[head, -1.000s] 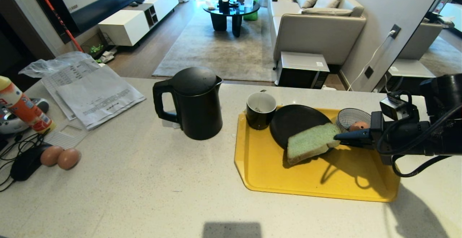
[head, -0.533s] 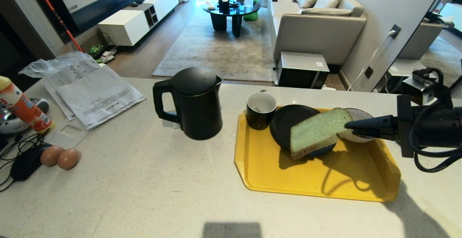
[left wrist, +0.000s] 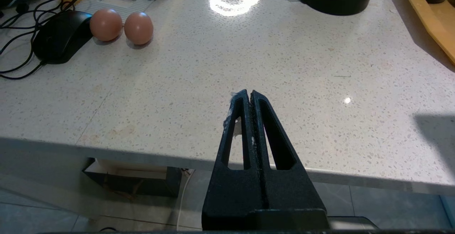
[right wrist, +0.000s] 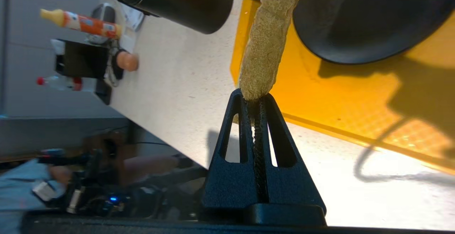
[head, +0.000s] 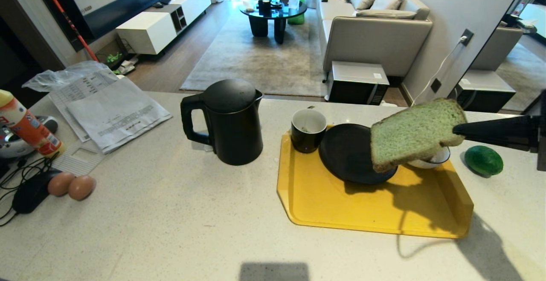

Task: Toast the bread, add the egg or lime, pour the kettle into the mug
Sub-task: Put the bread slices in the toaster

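Observation:
My right gripper (head: 455, 129) (right wrist: 253, 95) is shut on one corner of the pale green bread (head: 413, 138) (right wrist: 268, 38). The slice hangs in the air above the right side of the yellow tray (head: 375, 212), over a white bowl (head: 431, 160). The black kettle (head: 232, 121) stands left of the tray. The mug (head: 308, 129) sits on the tray's far left corner, beside an empty black plate (head: 347, 153). The lime (head: 483, 160) lies on the counter right of the tray. Two eggs (head: 70, 186) (left wrist: 121, 26) lie at the far left. My left gripper (left wrist: 247, 92) hangs shut and empty over the counter's near edge.
Papers and a plastic bag (head: 106, 106) lie at the back left. A sauce bottle (head: 25, 125), a black mouse (left wrist: 60, 40) and cables crowd the left edge. The counter's near edge (left wrist: 142, 154) runs below my left gripper.
My right gripper has lifted the bread off the black plate and carried it up and to the right. The lime now shows beside the tray. The left arm has not moved.

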